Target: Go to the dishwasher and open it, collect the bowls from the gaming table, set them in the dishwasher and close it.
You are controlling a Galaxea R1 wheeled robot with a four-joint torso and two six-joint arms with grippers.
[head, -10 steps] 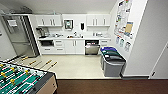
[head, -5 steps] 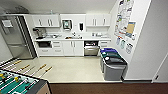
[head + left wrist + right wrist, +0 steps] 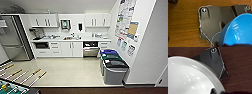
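Note:
The dishwasher (image 3: 90,51) is built in under the white counter at the far wall, right of the sink, steel-fronted with a dark band along its top. Whether its door is ajar I cannot tell. A solid blue bowl (image 3: 239,30) hangs over the wood floor close to the left wrist camera, and my left gripper (image 3: 225,45) is shut on its rim. A pale bowl (image 3: 191,78) looms in the right wrist view, with my right gripper (image 3: 218,92) shut on its edge. The gaming table is partly in view at the lower left.
Waste bins (image 3: 113,66) with blue, green and dark lids stand along the right wall. A steel fridge (image 3: 12,40) is on the left. A table-football table (image 3: 11,86) with rods pokes in at the lower left. Pale floor (image 3: 70,71) lies open toward the counter.
The camera has moved forward into the kitchen. The cabinets and bins look nearer, and the table-football table has slid toward the lower left corner. Both bowls stay held.

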